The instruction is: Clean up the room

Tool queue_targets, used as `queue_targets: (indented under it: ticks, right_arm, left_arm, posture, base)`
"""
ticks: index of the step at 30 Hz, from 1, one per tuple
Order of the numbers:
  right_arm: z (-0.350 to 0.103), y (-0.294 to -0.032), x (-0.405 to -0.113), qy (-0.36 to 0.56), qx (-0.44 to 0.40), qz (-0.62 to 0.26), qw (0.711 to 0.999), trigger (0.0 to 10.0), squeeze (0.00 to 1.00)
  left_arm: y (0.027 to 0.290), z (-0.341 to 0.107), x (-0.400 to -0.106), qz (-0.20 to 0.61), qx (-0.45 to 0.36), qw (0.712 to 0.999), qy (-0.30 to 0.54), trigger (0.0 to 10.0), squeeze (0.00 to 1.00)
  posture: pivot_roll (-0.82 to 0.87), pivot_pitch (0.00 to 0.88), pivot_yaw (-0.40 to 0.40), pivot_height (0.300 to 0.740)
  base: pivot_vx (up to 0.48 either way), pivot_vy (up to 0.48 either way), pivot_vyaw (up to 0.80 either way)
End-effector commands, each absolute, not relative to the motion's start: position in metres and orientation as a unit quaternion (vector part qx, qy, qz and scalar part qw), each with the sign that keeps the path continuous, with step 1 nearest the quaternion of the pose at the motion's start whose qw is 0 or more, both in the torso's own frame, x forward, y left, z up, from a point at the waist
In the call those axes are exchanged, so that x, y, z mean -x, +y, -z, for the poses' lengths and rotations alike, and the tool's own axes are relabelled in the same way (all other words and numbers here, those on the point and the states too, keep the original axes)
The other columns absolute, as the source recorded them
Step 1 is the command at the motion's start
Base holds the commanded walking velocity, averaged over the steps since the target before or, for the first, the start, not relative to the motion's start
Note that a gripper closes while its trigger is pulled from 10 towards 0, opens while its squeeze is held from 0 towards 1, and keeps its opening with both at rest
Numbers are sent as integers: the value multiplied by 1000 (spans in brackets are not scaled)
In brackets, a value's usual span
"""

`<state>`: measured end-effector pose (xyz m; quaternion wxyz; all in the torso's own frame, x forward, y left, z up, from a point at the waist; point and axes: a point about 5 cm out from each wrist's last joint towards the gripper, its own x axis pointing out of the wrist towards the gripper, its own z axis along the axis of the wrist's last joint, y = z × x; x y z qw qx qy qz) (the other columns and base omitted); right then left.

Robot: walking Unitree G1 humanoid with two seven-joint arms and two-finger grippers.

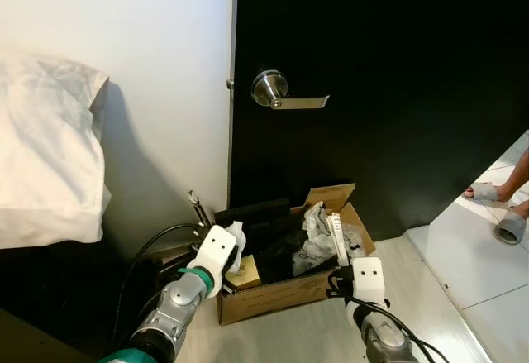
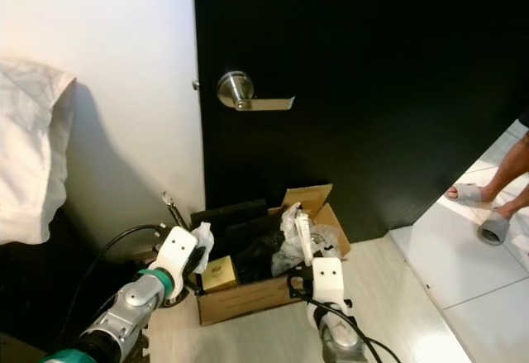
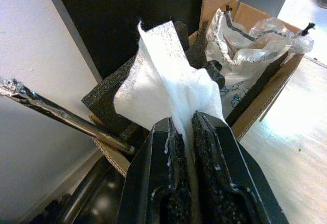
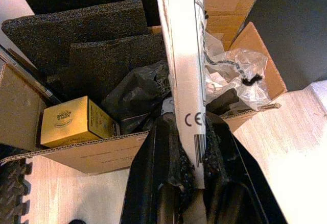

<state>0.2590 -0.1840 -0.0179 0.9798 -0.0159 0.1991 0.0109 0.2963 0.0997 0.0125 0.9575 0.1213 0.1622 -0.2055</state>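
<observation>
Over cardboard box (image 1: 273,295), left end effector (image 3: 185,127) pinching tissue (image 3: 166,81), right end effector (image 4: 188,132) gripping CE-marked carton (image 4: 185,55)

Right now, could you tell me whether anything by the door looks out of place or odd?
The cardboard box of rubbish sits on the floor right against the black door, blocking it. Each gripper holds an item above the box: the left gripper a white tissue, the right gripper a flat white package.

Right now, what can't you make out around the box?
- Cardboard box bottom: hidden under foam, bags.
- White tissue lower end: hidden between left gripper fingers.
- White carton top: cut off, right wrist view; held by right gripper.
- Person: cut off at frame edge.
</observation>
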Motion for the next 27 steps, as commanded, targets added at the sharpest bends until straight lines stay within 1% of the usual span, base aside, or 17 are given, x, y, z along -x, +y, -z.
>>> queue_targets:
  ticks: [1,15,21,22,24,25,27]
  right_arm:
    - [21,-186,-255,203,14,-5,979,10000,0]
    - [21,-182,-255,204,14,-12,979,10000,0]
    - [15,-185,-259,182,17,-3,983,10000,0]
    - [8,-190,-264,162,22,7,987,10000,0]
    - [8,-190,-264,162,22,7,987,10000,0]
    - [-9,-206,-277,129,20,33,991,10000,0]
    - [-9,-206,-277,129,20,33,991,10000,0]
  left_arm:
    - [98,-9,-291,213,-123,955,165,10000,0]
    - [99,-6,-288,213,-125,955,165,10000,0]
    - [98,-13,-292,210,-113,960,147,10000,0]
    - [96,-21,-297,208,-108,964,129,10000,0]
    - [96,-21,-297,208,-108,964,129,10000,0]
    - [88,-47,-317,207,-126,967,81,10000,0]
    - [88,-47,-317,207,-126,967,81,10000,0]
  posture:
    - [-59,0,-6,740]
    - [-53,6,-2,740]
    - [-54,9,0,740]
    - [-56,15,2,740]
    - [-56,15,2,740]
    - [-59,24,5,740]
    - [-59,24,5,740]
  base:
    - [0,0,0]
    - [0,0,0]
    - [0,0,0]
    - [0,0,0]
    - [0,0,0]
    - [0,0,0]
    - [0,0,0]
